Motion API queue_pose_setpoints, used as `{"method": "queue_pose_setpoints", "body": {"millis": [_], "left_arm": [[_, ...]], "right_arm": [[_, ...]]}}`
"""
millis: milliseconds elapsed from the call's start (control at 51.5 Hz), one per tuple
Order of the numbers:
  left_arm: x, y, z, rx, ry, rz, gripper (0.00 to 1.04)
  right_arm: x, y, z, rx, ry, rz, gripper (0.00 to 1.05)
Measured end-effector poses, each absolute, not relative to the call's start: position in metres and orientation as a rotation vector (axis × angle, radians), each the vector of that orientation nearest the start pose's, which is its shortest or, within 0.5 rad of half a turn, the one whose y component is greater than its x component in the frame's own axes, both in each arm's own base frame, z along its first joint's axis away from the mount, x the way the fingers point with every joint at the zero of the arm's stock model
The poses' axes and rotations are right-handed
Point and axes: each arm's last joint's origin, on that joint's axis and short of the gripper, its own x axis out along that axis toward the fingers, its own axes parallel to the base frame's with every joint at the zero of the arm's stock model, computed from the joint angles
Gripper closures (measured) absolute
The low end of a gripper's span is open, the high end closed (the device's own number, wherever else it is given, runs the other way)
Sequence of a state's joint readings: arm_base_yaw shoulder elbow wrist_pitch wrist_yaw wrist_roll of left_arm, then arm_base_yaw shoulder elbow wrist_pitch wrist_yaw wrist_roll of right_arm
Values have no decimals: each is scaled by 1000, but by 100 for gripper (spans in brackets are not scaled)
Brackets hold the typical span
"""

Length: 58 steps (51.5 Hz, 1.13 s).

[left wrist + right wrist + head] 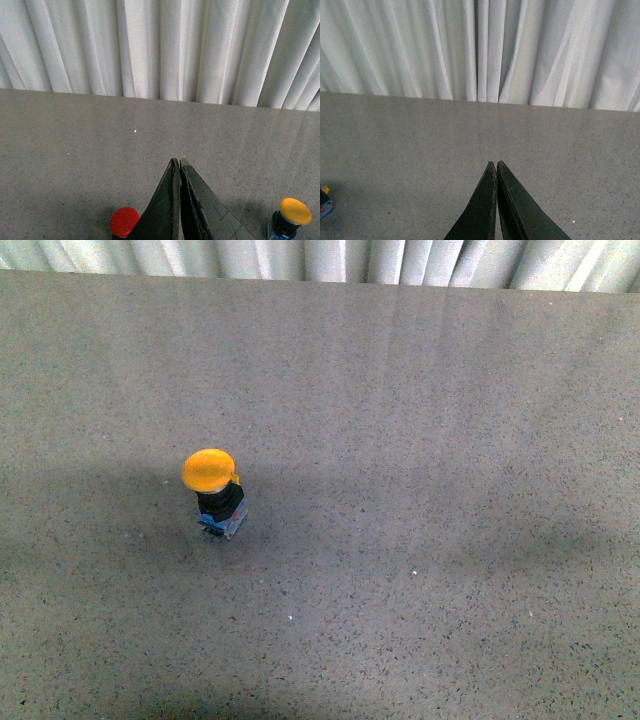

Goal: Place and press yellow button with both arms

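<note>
The yellow button (pixel 211 472) stands on the grey speckled table (pixel 420 440), left of centre in the front view, its round yellow-orange cap tilted above a black body and blue base. Neither arm shows in the front view. In the left wrist view my left gripper (pixel 179 162) is shut and empty above the table, and the yellow button (pixel 294 211) sits apart from it at the frame's corner. In the right wrist view my right gripper (pixel 496 164) is shut and empty; a blue and yellow bit of the button's base (pixel 324 202) shows at the frame's edge.
A red button (pixel 124 221) stands on the table beside the left gripper's fingers in the left wrist view. A white pleated curtain (pixel 300 258) hangs along the table's far edge.
</note>
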<state>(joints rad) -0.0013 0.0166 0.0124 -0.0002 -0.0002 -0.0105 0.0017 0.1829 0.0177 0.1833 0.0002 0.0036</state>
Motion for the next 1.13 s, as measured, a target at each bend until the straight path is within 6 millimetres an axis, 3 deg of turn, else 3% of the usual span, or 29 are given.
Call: {"method": "queue_pose_setpoints", "body": {"millis": [291, 330, 563, 796, 1126], "left_arm": [[98, 0, 166, -10, 4, -2, 103], [98, 0, 166, -10, 4, -2, 98], [98, 0, 166, -10, 4, -2, 45], [98, 0, 166, -8, 4, -2, 8], [98, 0, 166, -8, 4, -1, 9]], "right_arm": [[97, 0, 169, 4, -13, 0, 103], [97, 0, 169, 3, -13, 0, 102], [97, 0, 169, 3, -14, 0, 49], [97, 0, 169, 3, -14, 0, 9], [97, 0, 169, 3, -14, 0, 9]]}}
